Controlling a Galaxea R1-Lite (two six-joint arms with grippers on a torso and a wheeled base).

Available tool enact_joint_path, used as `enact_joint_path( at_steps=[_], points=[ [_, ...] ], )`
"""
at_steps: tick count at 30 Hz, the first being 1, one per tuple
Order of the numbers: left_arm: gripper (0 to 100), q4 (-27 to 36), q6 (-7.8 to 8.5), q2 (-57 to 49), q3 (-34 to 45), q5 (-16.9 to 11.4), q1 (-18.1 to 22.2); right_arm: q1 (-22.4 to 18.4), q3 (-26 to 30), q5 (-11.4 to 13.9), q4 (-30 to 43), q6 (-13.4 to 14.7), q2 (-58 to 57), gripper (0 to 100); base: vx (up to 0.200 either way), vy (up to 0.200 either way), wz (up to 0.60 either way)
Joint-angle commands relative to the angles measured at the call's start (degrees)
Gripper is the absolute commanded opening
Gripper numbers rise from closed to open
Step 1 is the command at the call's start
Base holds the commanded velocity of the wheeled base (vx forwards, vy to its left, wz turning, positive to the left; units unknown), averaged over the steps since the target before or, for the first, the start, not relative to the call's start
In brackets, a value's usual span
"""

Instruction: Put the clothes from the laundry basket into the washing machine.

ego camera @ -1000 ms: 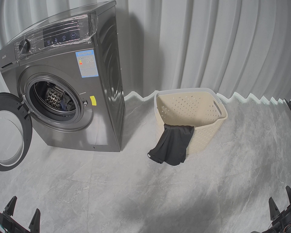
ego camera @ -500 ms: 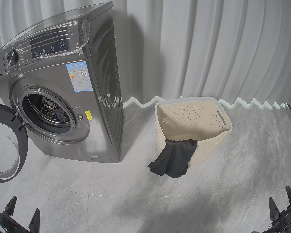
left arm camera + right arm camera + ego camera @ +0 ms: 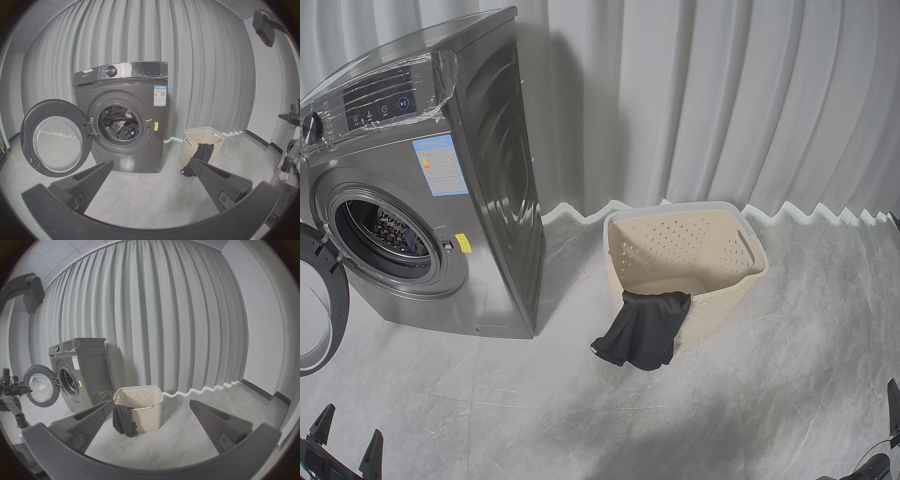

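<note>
A grey front-loading washing machine (image 3: 487, 187) stands at the left with its round door (image 3: 319, 312) swung open. Dark clothes (image 3: 126, 131) lie inside the drum. To its right, a beige laundry basket (image 3: 712, 306) sits on the floor. A black garment (image 3: 644, 328) hangs over the basket's near rim and reaches down to the floor. My left gripper (image 3: 347, 437) is open and empty, low at the near left and far from the machine. My right gripper (image 3: 151, 404) is also open and empty, at the near right, well short of the basket (image 3: 147, 415).
Pale pleated curtains (image 3: 706, 94) close off the room behind the machine and basket. Open grey floor (image 3: 550, 406) lies between me and both of them. A gap of floor separates the machine's side from the basket.
The whole head view has shifted, so the machine and basket now sit further left in it. The garment still hangs over the rim. My right gripper has slid partly out at the corner.
</note>
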Motion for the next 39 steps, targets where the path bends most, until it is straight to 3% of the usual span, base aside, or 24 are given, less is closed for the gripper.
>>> enact_joint_path(
  at_steps=[1,4,8,10,16,24,34,37,39],
  points=[
    [100,0.0,0.22,-0.9,0.8,0.0,0.0,7.2,-2.4,0.4,1.6,2.1,13.2,100,0.0,0.0,0.0],
    [100,0.0,0.31,-0.9,0.8,0.0,0.0,12.3,-2.5,0.5,0.0,4.9,23.1,100,0.0,0.0,0.0],
    [100,0.0,0.22,-0.9,0.8,0.0,0.0,18.2,-2.8,2.5,-4.9,8.3,34.6,100,0.2,0.0,0.0],
    [100,0.0,-0.04,-0.9,0.8,0.0,0.0,18.9,-2.8,2.5,-7.9,9.8,40.3,100,0.2,0.0,0.0],
    [100,0.0,-0.4,-0.9,0.8,0.0,0.0,19.0,-3.0,3.0,-18.9,10.5,56.7,100,0.2,0.0,0.0],
    [100,0.0,-1.1,-0.9,0.8,0.1,0.0,20.7,-4.0,3.7,-31.7,10.9,74.6,100,0.0,0.0,0.0],
    [100,-0.1,-1.27,-0.9,0.8,0.0,0.0,23.6,-7.9,2.9,-35.3,12.0,86.1,100,0.0,0.0,0.0],
    [100,-0.1,-1.27,-0.9,0.8,0.0,0.0,24.7,-8.9,1.8,-36.5,12.5,88.8,100,0.0,0.0,0.0],
    [100,0.0,-1.27,-0.9,0.8,0.0,0.0,26.4,-10.6,-1.0,-37.5,14.4,92.0,100,0.0,0.0,0.0]
  ],
)
